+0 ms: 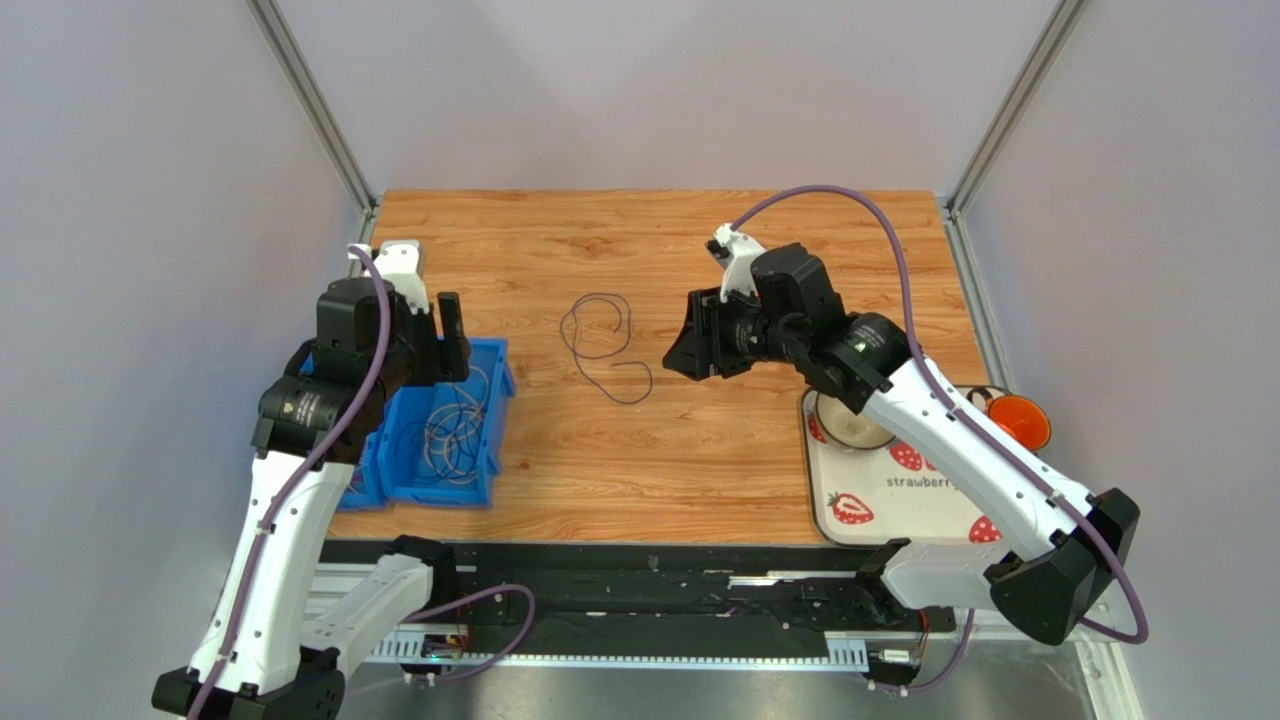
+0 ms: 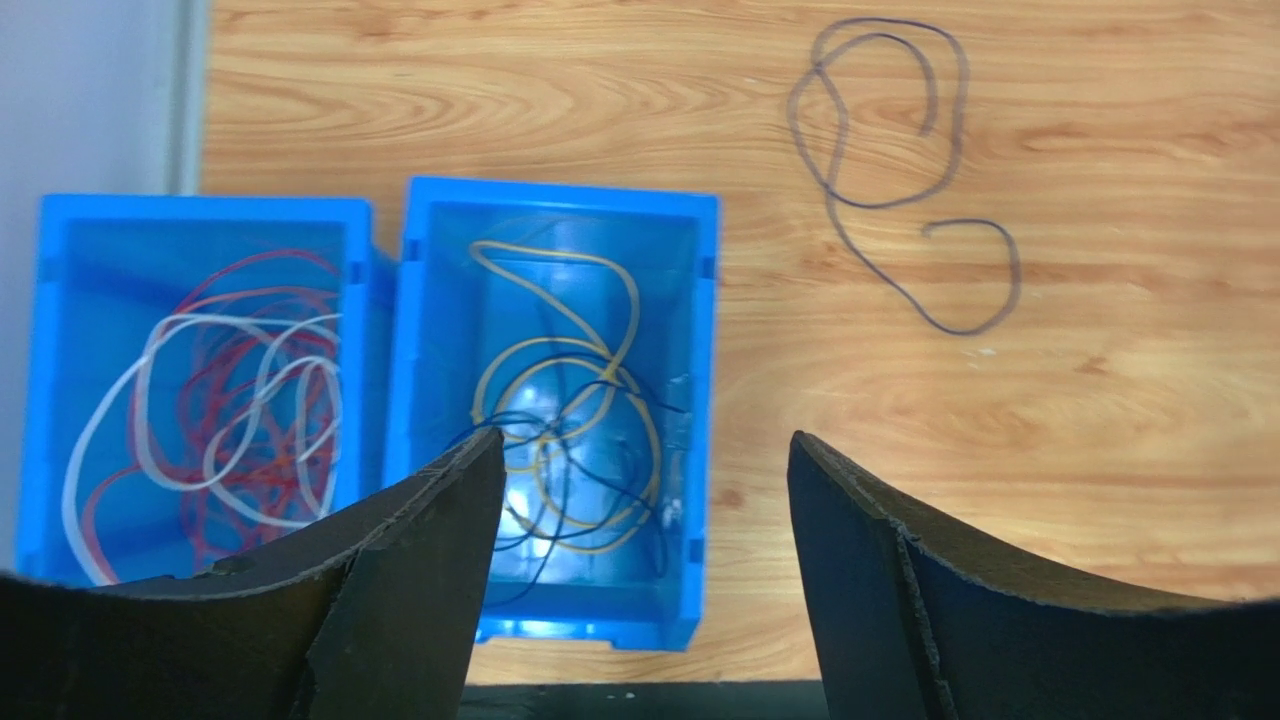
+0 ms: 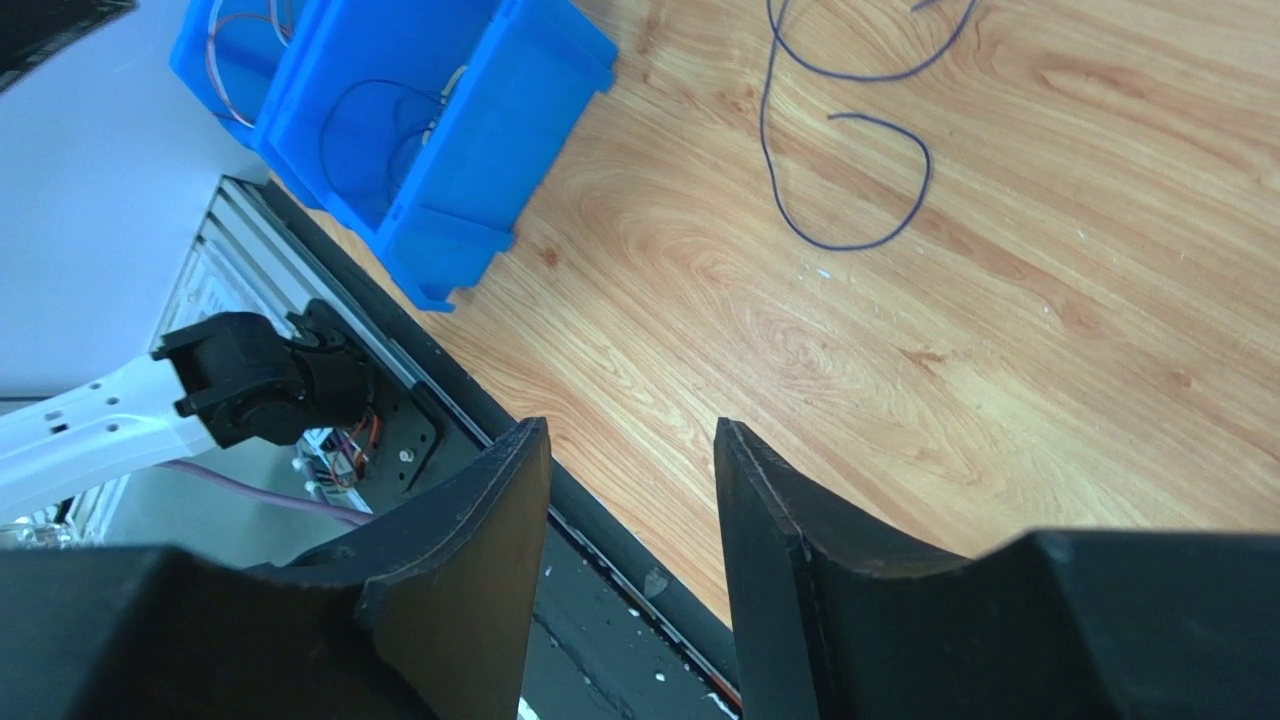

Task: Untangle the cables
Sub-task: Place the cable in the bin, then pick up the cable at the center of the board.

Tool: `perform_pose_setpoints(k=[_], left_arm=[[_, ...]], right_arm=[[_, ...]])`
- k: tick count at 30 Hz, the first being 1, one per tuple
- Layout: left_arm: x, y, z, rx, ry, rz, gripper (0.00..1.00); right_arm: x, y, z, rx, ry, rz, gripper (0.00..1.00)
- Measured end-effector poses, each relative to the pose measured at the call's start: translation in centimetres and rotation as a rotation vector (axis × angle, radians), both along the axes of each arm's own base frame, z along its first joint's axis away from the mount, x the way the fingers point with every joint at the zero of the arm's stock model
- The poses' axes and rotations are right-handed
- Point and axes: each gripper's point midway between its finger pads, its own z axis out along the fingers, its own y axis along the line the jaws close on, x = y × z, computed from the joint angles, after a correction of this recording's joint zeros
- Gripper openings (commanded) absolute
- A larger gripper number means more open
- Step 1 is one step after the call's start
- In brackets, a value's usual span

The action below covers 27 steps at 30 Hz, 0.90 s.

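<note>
Loosely looped, the dark cable [image 1: 606, 360] stretches far-left to near-right; left pincer [image 2: 646, 446] and right pincer [image 3: 628, 431] gape empty

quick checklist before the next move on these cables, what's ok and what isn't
1. Left gripper open, empty: ok.
2. Right gripper open, empty: ok.
3. Dark cable alone on the table: ok.
4. Its crossings free of knots: cannot tell.
5. Yellow and dark cables in the right bin separated: not ok, overlapping.
6. White and red cables in the left bin separated: not ok, overlapping.
</note>
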Motion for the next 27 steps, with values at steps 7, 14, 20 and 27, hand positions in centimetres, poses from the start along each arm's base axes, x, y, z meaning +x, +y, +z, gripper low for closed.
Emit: perform_pose_setpoints(k=[7,14,20,27], left_arm=[[0.5,-3.6,-0.2,-0.13,0.026,-0.132,0.64],[1.6,-6.7,-0.7,-0.205,0.061,-0.204,0.61],[3.5,-9.1,-2.4,-0.214,0.119,-0.236,0.6],[6.6,-10.6,-5.1,-0.215,0.181,-0.204,0.59]], right_arm=[[0.3,0.0,-3.9,-0.067,0.086,-0.026,0.45],[-0.2,-0.6,-7.3,-0.124,0.174,-0.054,0.43],[-1.5,-1.5,-11.7,-0.182,0.283,-0.08,0.41],[-3.4,-3.0,-16.2,-0.242,0.386,-0.106,0.41]])
